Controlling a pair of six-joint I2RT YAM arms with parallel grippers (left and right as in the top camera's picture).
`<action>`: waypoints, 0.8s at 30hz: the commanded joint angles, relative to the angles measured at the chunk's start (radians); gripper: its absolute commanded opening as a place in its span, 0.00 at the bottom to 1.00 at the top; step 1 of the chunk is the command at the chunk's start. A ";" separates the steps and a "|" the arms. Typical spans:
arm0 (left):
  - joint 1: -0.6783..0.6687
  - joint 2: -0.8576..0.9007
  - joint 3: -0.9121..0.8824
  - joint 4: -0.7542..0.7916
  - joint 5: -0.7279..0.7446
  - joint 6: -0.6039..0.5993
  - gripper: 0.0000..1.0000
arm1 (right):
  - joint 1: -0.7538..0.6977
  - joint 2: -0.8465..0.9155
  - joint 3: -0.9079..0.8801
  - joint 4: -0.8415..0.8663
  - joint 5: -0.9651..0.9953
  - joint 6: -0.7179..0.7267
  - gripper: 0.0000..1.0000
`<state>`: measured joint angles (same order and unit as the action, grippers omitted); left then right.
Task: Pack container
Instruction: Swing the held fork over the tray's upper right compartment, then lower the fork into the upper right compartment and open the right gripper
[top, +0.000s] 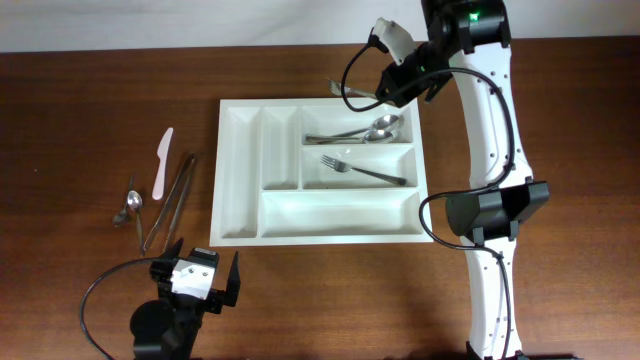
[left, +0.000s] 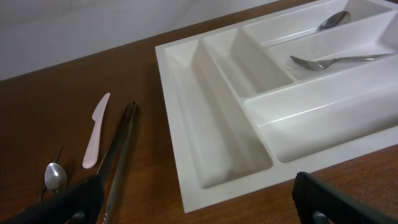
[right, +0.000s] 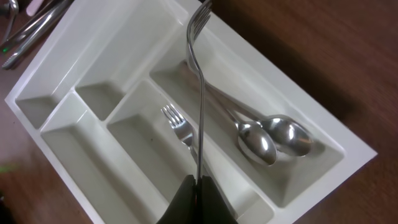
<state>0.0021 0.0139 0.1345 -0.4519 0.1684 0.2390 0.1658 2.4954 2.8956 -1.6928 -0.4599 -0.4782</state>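
- White plastic tray (top: 340, 215): two shiny metal spoons (top: 378, 128) lie in one far part, one silver fork (top: 365, 172) in the next part.
- Right tool (right: 198, 194) pinches another metal fork (right: 199, 93) above the tray's far edge.
- Left tool (top: 198, 265) is spread wide over the brown wooden surface (top: 80, 100).

Bright, even diffuse light, shadows faint beside the tray (top: 240, 170), small glints on the spoons (right: 273, 140), white plastic unclipped, table (top: 80, 100) dark; near fingers (left: 62, 202) blurred at left wrist view's bottom edge.
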 joint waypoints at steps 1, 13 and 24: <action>0.002 -0.006 -0.005 0.003 0.010 -0.014 0.99 | -0.007 -0.084 -0.068 -0.006 0.000 -0.029 0.04; 0.002 -0.006 -0.005 0.003 0.010 -0.014 0.99 | -0.024 -0.304 -0.404 -0.006 -0.011 -0.138 0.04; 0.002 -0.006 -0.005 0.003 0.010 -0.014 0.99 | -0.021 -0.324 -0.694 0.056 -0.090 -0.225 0.04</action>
<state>0.0021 0.0139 0.1341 -0.4519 0.1684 0.2390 0.1448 2.1803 2.2459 -1.6596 -0.5026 -0.6640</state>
